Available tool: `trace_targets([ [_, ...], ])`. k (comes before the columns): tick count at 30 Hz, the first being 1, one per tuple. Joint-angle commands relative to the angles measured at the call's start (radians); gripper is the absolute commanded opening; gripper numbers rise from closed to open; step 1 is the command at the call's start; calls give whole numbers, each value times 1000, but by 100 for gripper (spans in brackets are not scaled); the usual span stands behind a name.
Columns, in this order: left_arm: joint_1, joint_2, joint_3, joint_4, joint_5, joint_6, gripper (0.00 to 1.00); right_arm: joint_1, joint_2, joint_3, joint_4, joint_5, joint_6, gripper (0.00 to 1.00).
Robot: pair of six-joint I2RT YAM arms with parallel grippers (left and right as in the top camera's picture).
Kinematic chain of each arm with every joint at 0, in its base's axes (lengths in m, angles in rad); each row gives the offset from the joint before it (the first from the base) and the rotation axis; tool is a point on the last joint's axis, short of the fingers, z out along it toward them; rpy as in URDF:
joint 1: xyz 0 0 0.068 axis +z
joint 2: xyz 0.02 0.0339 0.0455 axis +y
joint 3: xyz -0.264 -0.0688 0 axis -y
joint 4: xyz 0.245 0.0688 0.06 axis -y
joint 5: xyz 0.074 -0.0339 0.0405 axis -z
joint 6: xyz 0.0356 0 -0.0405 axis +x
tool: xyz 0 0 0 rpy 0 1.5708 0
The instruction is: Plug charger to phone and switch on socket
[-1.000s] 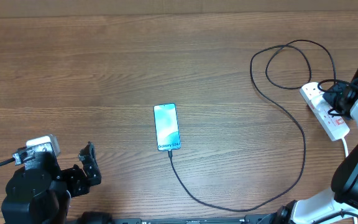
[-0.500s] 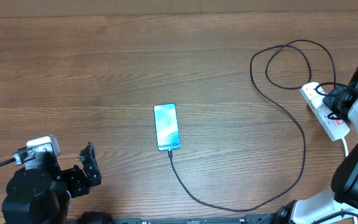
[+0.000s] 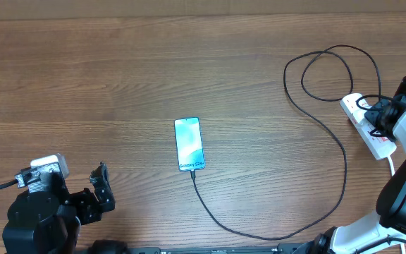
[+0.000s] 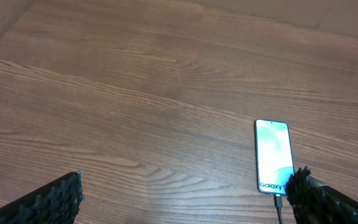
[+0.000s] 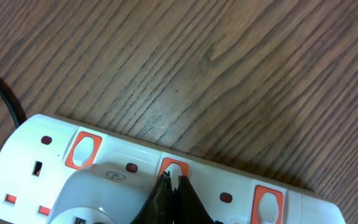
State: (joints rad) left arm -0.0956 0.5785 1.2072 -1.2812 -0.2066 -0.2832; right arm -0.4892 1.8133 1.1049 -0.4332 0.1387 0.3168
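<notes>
The phone [image 3: 189,143] lies mid-table, screen lit, with "Galaxy S24" at its near end; it also shows in the left wrist view [image 4: 273,155]. The black charger cable [image 3: 344,169] runs from the phone's near end, loops right and up to the white socket strip [image 3: 380,144] at the right edge. A white plug [image 5: 98,199] sits in the strip [image 5: 42,149]. My right gripper [image 5: 173,182] is shut, its tips touching an orange-framed switch [image 5: 174,168] on the strip. My left gripper [image 4: 182,190] is open and empty near the front left, left of the phone.
The strip's thick white cord [image 3: 392,164] leaves its near end beside my right arm. Other orange switches [image 5: 83,150] [image 5: 268,203] flank the touched one. The cable forms a loop [image 3: 330,70] at the back right.
My right gripper has shifted slightly over the socket strip. The left arm, phone and cable have not moved.
</notes>
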Motion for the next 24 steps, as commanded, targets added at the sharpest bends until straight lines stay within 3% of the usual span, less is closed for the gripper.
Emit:
trace_targets([
  [1, 4, -10, 13, -6, -10, -9, 99, 10, 32, -5, 21, -28, 0, 4],
  [24, 4, -10, 13, -6, -10, -9, 99, 110, 65, -5, -18, -96, -12, 4],
])
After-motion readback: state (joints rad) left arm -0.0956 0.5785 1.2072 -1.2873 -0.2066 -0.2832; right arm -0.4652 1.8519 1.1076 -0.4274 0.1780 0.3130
